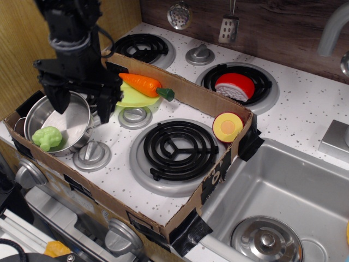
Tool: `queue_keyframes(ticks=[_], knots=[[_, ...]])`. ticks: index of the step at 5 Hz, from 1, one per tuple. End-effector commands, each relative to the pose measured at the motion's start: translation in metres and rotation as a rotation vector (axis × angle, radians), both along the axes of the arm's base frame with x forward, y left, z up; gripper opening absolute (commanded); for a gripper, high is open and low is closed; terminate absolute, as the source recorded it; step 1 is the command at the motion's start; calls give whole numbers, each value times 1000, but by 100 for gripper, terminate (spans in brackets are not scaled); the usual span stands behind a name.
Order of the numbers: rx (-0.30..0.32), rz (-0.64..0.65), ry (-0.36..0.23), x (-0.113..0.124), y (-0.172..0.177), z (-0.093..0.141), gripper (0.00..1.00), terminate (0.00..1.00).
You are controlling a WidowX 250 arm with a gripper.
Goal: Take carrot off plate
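1 carrot (140, 83) on plate (136, 97).

A white speckled toy stovetop (125, 180) carries everything, fenced by a low cardboard wall (204, 93) taped at its corners. Near centre sits a black coil burner (180, 148). At about ten o'clock from it lies the plate (136, 97), flat on the surface, partly hidden by the arm. Further out toward nine o'clock stands a steel pot (62, 120). Two grey knobs rest on the top, one (134, 116) just below the plate, another (91, 155) at the pot's five o'clock. At the burner's two o'clock a halved red fruit (228, 126) leans against the cardboard.
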State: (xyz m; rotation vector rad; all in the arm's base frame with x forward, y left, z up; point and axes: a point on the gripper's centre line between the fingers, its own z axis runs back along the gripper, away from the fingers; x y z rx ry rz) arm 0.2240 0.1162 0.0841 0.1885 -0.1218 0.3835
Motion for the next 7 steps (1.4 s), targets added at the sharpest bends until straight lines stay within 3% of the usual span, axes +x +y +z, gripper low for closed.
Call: queue_keyframes(ticks=[1,3,4,5,6,7], knots=[[52,320,-87,51,23,0,100,0],[-3,561,-115,91,39,-4,100,0],[-71,637,-193,102,41,-2,100,0],[-95,731,-228,111,42,-2,100,0],[-173,785,-240,116,46,-10,100,0],[-210,858,-203,121,47,-20,100,0]])
